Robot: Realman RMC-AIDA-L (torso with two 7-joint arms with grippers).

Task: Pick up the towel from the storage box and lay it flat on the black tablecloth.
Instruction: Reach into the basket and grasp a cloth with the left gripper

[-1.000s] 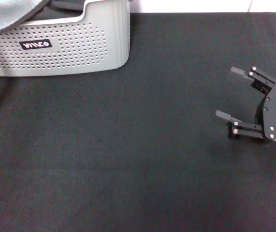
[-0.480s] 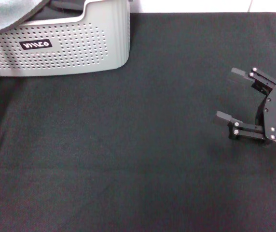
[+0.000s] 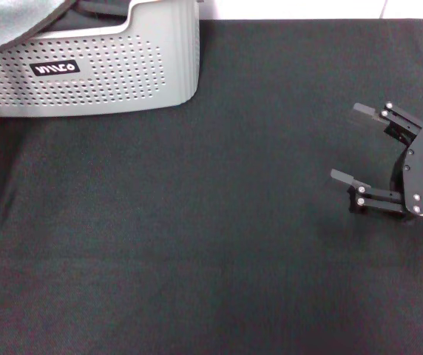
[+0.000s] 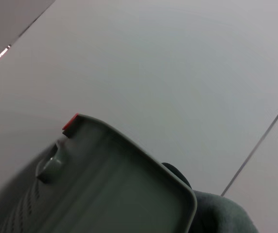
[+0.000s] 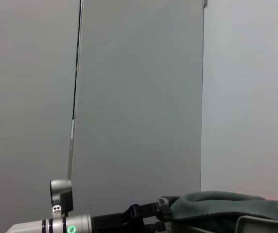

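The light grey storage box (image 3: 108, 74) stands at the far left of the black tablecloth (image 3: 197, 222). The grey-green towel (image 3: 12, 15), black-trimmed, hangs over the box's far left corner and runs out of the head view. In the right wrist view my left gripper (image 5: 161, 209) meets the edge of the raised towel (image 5: 217, 204) above the box rim (image 5: 265, 224) and is closing, still wide open. The left wrist view shows the box's wall (image 4: 129, 194) with a fold of towel (image 4: 221, 213) beyond it. My right gripper (image 3: 344, 142) is held open above the cloth at the right, holding nothing.
A pale wall and floor strip (image 3: 308, 9) lie beyond the tablecloth's far edge. The box carries a black label (image 3: 55, 69) on its front. A small red part (image 4: 71, 121) sits at the box's rim corner.
The towel's black-trimmed edge has drawn up and to the left over the box corner, uncovering more of the box front. The right gripper has stayed in place.
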